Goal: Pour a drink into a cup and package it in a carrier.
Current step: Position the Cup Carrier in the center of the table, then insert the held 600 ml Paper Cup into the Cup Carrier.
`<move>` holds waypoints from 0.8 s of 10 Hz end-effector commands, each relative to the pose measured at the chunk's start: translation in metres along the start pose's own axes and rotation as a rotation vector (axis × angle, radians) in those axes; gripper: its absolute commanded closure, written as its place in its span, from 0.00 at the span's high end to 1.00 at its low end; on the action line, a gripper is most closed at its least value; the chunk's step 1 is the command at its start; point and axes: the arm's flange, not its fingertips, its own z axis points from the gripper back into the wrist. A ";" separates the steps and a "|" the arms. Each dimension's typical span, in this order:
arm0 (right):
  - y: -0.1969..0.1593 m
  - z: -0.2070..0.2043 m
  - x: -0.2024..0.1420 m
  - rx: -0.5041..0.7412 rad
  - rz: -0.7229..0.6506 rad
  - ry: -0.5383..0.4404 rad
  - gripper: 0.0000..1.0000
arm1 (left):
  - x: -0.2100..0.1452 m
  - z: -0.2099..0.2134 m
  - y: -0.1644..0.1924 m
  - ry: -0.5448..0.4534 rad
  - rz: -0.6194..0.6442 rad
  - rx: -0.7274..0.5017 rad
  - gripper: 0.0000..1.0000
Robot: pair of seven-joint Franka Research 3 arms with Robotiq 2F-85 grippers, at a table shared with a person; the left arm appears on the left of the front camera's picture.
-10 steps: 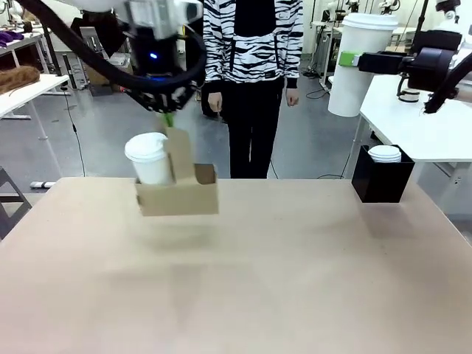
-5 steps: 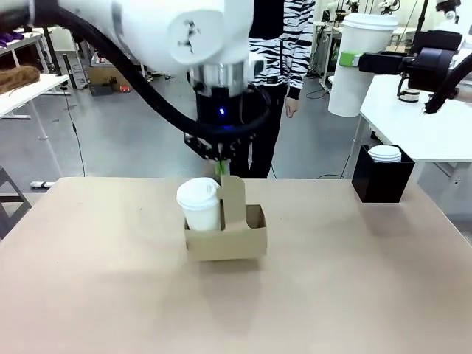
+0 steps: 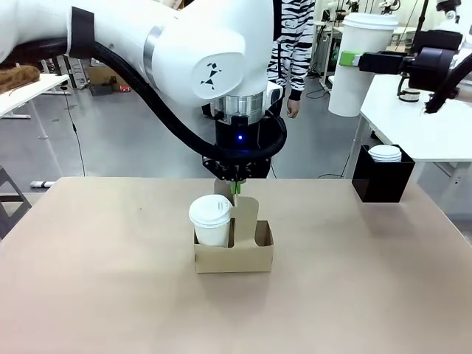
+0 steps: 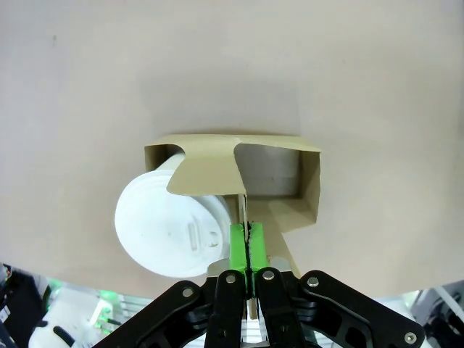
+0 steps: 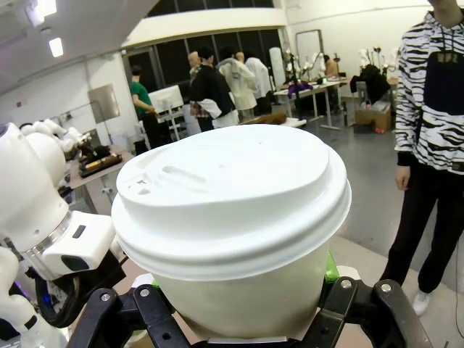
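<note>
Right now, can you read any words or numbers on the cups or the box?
None can be read.
On the left arm: a black logo mark, no letters.
Lids of the cup in the carrier and of the other cup: raised marks, too blurred.
The carrier is plain.

The table (image 3: 110, 295) bears the carrier (image 3: 233, 254) centrally, a black box (image 3: 382, 181) far right.

Lidded white cup (image 3: 210, 221) in upright cardboard carrier (image 3: 234, 259)
</note>
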 end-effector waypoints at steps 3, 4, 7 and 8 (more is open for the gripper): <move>0.001 -0.003 0.001 0.000 0.015 -0.029 0.81 | 0.000 0.000 0.000 0.000 0.000 0.000 0.01; 0.001 -0.003 0.001 0.000 0.015 -0.029 0.81 | 0.000 0.000 0.000 0.000 0.000 0.000 0.01; 0.001 -0.003 0.001 0.000 0.015 -0.029 0.81 | -0.002 0.005 0.001 0.021 -0.036 0.025 0.57; 0.001 -0.003 0.001 0.000 0.015 -0.029 0.81 | -0.004 0.015 0.003 0.044 -0.078 0.028 1.00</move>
